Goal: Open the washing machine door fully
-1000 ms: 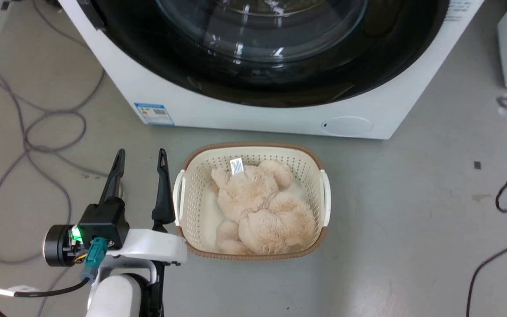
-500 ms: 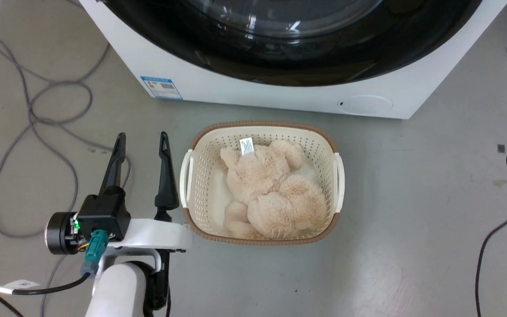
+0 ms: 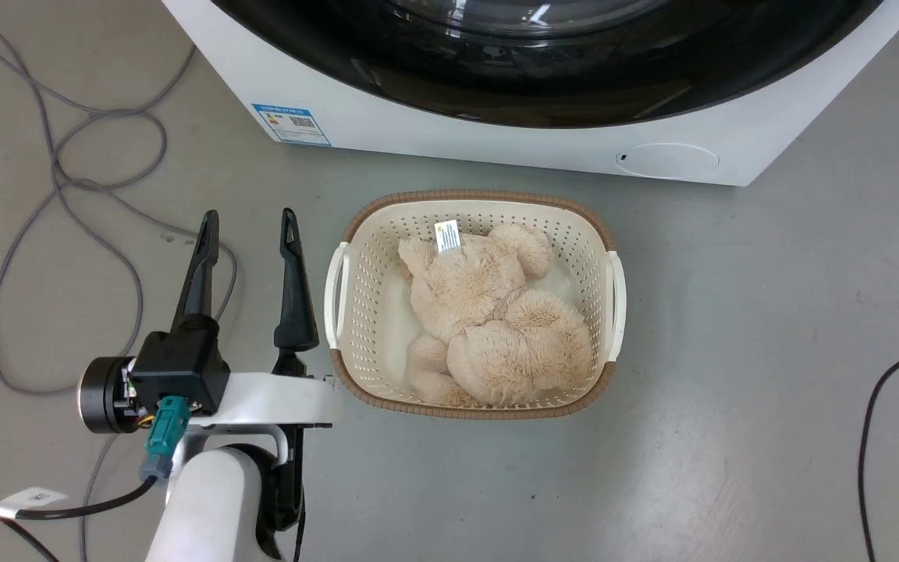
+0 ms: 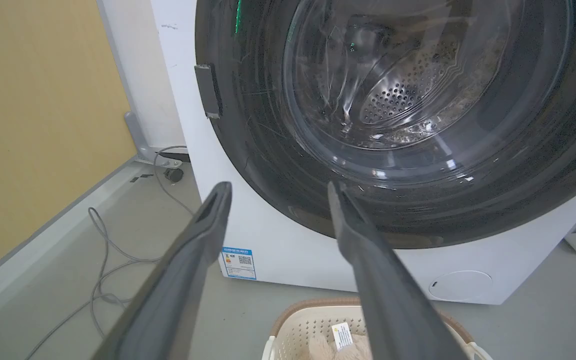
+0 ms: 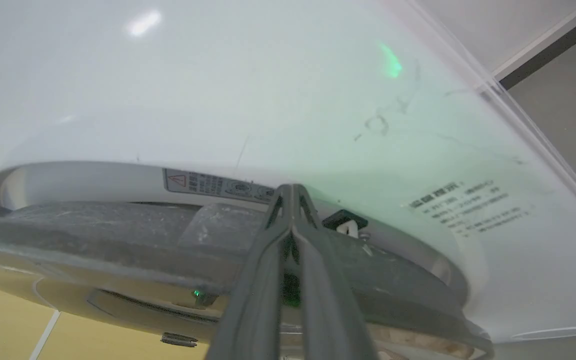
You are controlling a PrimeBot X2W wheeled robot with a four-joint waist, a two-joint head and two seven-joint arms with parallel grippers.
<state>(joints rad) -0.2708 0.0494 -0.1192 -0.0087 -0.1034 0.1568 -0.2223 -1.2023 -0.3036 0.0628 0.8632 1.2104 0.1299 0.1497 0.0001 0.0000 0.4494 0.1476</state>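
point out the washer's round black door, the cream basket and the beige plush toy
round glossy black washing machine door (image 4: 408, 105): left wrist view, on its clear glass centre
cream perforated plastic basket (image 3: 477, 194): head view, on its brown top rim
fluffy beige plush toy (image 3: 496, 328): head view, on its body

Cream perforated basket (image 3: 471, 196), brown rim, on grey floor (image 3: 730, 328). Beige plush toy (image 3: 496, 320) with white tag (image 3: 447, 235) lies inside. Grey cable (image 3: 51, 187) looped to the left, black cable (image 3: 879, 390) well right.
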